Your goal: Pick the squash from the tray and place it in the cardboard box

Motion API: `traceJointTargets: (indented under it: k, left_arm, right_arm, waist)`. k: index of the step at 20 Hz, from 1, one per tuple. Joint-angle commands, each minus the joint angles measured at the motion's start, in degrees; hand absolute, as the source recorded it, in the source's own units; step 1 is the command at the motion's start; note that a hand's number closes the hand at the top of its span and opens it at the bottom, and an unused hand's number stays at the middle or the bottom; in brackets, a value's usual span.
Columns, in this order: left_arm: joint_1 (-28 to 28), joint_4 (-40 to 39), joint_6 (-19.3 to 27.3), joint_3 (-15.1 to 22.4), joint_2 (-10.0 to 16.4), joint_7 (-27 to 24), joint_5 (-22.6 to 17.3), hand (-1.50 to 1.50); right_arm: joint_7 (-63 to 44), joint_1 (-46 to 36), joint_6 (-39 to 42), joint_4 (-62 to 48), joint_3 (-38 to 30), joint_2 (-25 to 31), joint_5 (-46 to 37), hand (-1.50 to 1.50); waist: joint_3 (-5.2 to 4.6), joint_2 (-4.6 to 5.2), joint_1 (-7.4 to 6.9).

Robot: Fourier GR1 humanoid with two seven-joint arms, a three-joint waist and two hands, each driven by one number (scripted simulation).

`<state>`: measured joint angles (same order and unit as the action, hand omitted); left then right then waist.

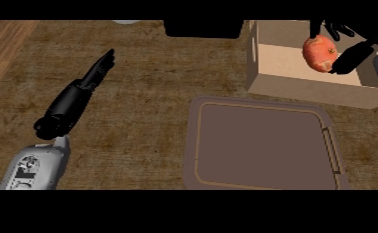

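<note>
The squash [320, 52], orange-red and rounded, hangs over the open cardboard box [295, 84] at the upper right. My right hand [347, 52] is over the box with its fingers and thumb curled round the squash; its forearm is out of view. The brown tray [262, 144] lies below the box at lower centre right with nothing on it. My left hand [97, 72] rests at the left, far from the tray and box, its fingers straight and pointing up and right.
A black object [203, 28] stands at the top edge just left of the box. A lighter wooden strip [11, 39] borders the counter at the far left. A pale rim [127, 22] peeks in at the top.
</note>
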<state>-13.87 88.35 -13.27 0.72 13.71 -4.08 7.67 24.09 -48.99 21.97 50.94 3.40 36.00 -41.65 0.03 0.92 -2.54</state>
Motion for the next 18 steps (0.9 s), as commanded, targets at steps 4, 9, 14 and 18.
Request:
traceJointTargets:
  k: [4,9,14,18]
  left_arm:
    - [-2.3,-0.59,0.35,0.37,-1.28,1.26,0.17,0.0]
    - [-2.13,-1.62,1.94,1.13,-2.52,-0.43,1.98,0.0]
    - [-1.46,0.23,0.66,0.46,-1.61,1.58,0.75,0.0]
    - [-0.84,0.15,-0.06,-1.14,0.21,1.24,0.21,0.0]
  right_arm:
    - [9.91,-5.97,1.21,-18.7,4.7,4.59,-8.13,1.5]
    - [22.49,-8.76,1.6,-25.44,6.36,2.97,-9.1,-1.5]
    - [26.94,-11.33,6.1,-27.11,-3.29,1.17,2.77,-1.5]
    - [21.57,-11.23,12.75,-33.29,-14.57,-4.14,16.5,-1.5]
  waist:
    - [0.05,0.44,-0.83]
    - [0.08,0.44,-0.7]
    - [0.15,0.08,-0.14]
    - [0.24,0.07,-0.45]
